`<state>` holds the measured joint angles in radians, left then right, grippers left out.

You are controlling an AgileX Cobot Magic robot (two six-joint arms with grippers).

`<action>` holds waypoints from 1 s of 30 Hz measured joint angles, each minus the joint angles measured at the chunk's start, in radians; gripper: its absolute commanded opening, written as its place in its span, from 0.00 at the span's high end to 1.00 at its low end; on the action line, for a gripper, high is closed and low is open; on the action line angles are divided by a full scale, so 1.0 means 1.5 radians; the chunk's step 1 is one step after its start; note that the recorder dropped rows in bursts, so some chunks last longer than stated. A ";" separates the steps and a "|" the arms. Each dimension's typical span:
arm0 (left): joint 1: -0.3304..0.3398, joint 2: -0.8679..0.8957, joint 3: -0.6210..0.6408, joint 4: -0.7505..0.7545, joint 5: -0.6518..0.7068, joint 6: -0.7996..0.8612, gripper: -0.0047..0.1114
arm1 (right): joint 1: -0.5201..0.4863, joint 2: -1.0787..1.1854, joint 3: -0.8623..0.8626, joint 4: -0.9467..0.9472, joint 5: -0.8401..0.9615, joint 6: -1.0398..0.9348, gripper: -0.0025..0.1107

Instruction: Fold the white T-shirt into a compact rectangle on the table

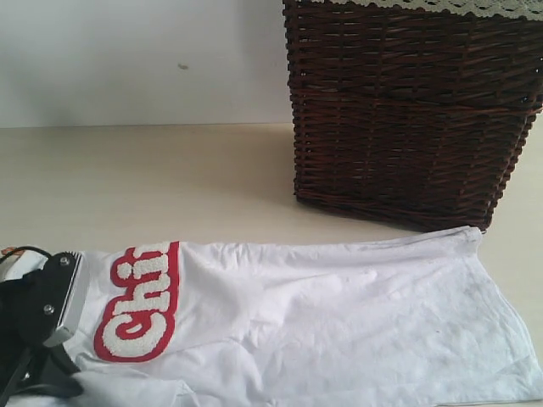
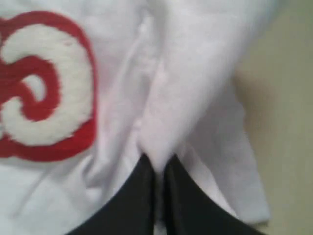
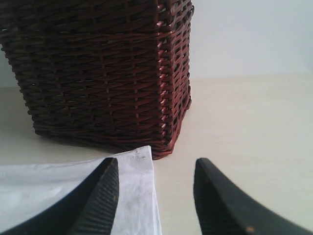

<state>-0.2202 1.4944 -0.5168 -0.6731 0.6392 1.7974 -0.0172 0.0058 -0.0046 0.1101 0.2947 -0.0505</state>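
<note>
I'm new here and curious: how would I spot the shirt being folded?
Find the dark wicker basket on the pale table. The white T-shirt lies spread in front of it. Unlike the basket's lace liner, it carries fuzzy white lettering outlined in red.

A dark brown woven wicker basket with square sides point(image 3: 98, 73) stood directly ahead of the right claw point(image 3: 155, 165), its near corner roughly in line with the claw's centre. A cream lace-edged cloth liner point(image 1: 424, 6) covered its rim. A plain white wall point(image 1: 127, 59), bearing one small dark mark point(image 1: 182, 65), rose beyond the basket.
</note>
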 measured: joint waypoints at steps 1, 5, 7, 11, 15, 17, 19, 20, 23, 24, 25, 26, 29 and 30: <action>0.000 0.000 0.000 -0.005 -0.032 0.000 0.82 | 0.000 0.000 0.000 0.000 0.000 0.000 0.56; 0.000 0.001 0.000 -0.019 -0.111 0.000 0.69 | 0.000 0.000 0.000 0.000 0.000 0.000 0.56; 0.000 0.001 0.000 -0.024 -0.118 0.000 0.64 | 0.000 0.000 0.000 0.000 0.000 0.000 0.56; 0.000 0.001 0.000 -0.025 -0.070 -0.023 0.60 | 0.000 0.000 0.000 0.000 0.000 0.000 0.56; 0.000 -0.011 0.000 -0.025 0.051 -0.073 0.60 | 0.000 0.000 0.000 0.000 0.000 0.000 0.56; 0.000 -0.026 0.000 -0.025 0.118 -0.091 0.60 | 0.000 0.000 0.000 0.000 0.000 0.000 0.56; 0.000 -0.040 0.000 -0.025 0.158 -0.098 0.60 | 0.000 0.000 0.000 0.000 0.000 0.000 0.56; 0.000 -0.047 0.000 -0.024 0.168 -0.099 0.60 | 0.000 0.000 0.000 0.000 0.000 0.000 0.56; 0.000 -0.055 0.000 -0.016 0.161 -0.101 0.60 | 0.000 0.000 0.000 0.000 0.000 0.000 0.56; 0.000 -0.055 0.000 -0.015 0.143 -0.101 0.60 | 0.000 0.000 0.000 0.000 0.000 0.000 0.56; 0.000 -0.055 0.000 -0.015 0.121 -0.099 0.60 | 0.000 0.000 0.000 0.000 0.000 0.000 0.56; 0.000 -0.055 0.000 -0.015 0.082 -0.091 0.60 | 0.000 0.000 0.000 0.000 0.000 0.000 0.56; 0.000 -0.051 0.001 -0.048 -0.081 -0.035 0.60 | 0.000 0.000 0.000 0.000 0.000 0.000 0.56; 0.000 -0.044 -0.001 -0.066 -0.133 0.000 0.60 | 0.000 0.000 0.000 0.000 0.000 0.000 0.56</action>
<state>-0.2202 1.4284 -0.5178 -0.7726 0.4392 1.7975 -0.0172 0.0058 -0.0046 0.1101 0.2947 -0.0505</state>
